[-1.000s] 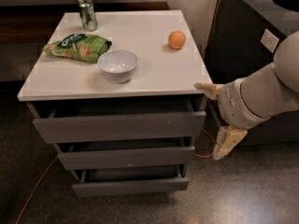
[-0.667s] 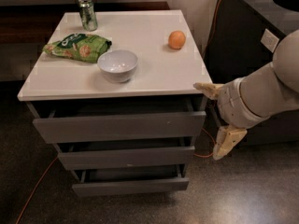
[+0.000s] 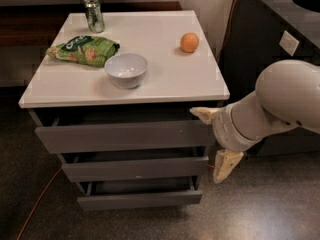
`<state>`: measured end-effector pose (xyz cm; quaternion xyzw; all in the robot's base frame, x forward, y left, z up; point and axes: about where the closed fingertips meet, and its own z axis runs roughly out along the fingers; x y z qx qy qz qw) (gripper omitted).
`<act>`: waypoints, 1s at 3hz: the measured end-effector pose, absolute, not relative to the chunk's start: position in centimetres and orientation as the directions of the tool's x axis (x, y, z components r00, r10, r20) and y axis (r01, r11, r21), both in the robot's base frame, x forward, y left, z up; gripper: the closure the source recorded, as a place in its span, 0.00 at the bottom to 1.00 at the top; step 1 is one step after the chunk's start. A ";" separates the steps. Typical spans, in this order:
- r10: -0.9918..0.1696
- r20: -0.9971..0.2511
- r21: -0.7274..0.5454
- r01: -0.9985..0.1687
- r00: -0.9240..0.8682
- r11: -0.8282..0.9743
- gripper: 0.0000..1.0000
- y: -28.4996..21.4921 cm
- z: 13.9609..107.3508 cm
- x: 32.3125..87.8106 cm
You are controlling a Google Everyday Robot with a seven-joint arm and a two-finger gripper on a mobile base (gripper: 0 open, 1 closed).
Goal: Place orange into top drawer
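Observation:
The orange point(image 3: 189, 42) sits on the white tabletop point(image 3: 165, 79), near its far right edge. The top drawer point(image 3: 125, 136) is the widest grey drawer, right under the tabletop. It is pulled out a little, and a dark gap shows above its front. My gripper point(image 3: 214, 140) is open and empty at the right end of the top drawer's front. One fingertip point(image 3: 202, 115) is beside the front's upper right corner, and the other hangs lower, to the right of the middle drawer. The gripper is well below and in front of the orange.
A white bowl point(image 3: 126, 69), a green snack bag point(image 3: 82, 50) and a green can point(image 3: 93, 14) stand on the tabletop to the left of the orange. Two narrower grey drawers point(image 3: 135, 169) sit below, both slightly open. A dark cabinet point(image 3: 280, 29) stands close on the right.
My gripper has moved a little left and down, closer to the right end of the top drawer's front. The orange and the drawers have not moved.

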<state>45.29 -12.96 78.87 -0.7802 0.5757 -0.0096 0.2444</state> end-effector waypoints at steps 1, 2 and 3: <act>-0.891 -0.278 -0.377 -0.894 0.359 -0.242 0.00 -11.4 75.6 45.8; -0.885 -0.275 -0.377 -0.889 0.375 -0.259 0.00 -10.0 72.6 47.1; -0.892 -0.258 -0.386 -0.886 0.372 -0.257 0.00 -9.2 69.4 49.8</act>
